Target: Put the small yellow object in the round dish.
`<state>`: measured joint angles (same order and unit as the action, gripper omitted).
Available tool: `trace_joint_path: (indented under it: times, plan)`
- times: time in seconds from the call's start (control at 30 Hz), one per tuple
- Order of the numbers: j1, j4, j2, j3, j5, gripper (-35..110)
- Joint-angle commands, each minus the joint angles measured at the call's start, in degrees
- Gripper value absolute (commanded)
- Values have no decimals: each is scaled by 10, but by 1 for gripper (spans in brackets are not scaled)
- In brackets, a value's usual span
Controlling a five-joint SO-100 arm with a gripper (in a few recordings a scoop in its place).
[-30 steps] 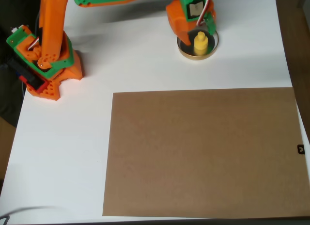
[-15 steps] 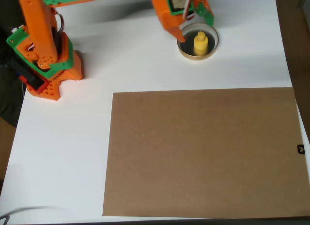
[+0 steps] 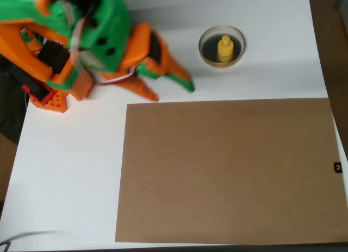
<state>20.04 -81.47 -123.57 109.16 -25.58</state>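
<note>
**Arm pulls away, yellow piece left in dish**

Gripper has swung back from the round dish and now hangs well to its left in the overhead view. Its jaws look a little apart, though blur makes that unsure. The small yellow object stands upright inside the dish, alone. The job looks done. No writing can be read anywhere.

White table bears brown board, round dish.
</note>
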Motion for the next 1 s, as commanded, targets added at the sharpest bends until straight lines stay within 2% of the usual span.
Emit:
trace_joint_path:
  times: [0.0,0.37,0.7,0.97]
  plan:
    - [-109,17,-100,53,-20,23]
    - [-362,122,-259,200,22,24]
    - [-512,185,-412,336,81,25]
    - [-585,218,-502,422,132,25]
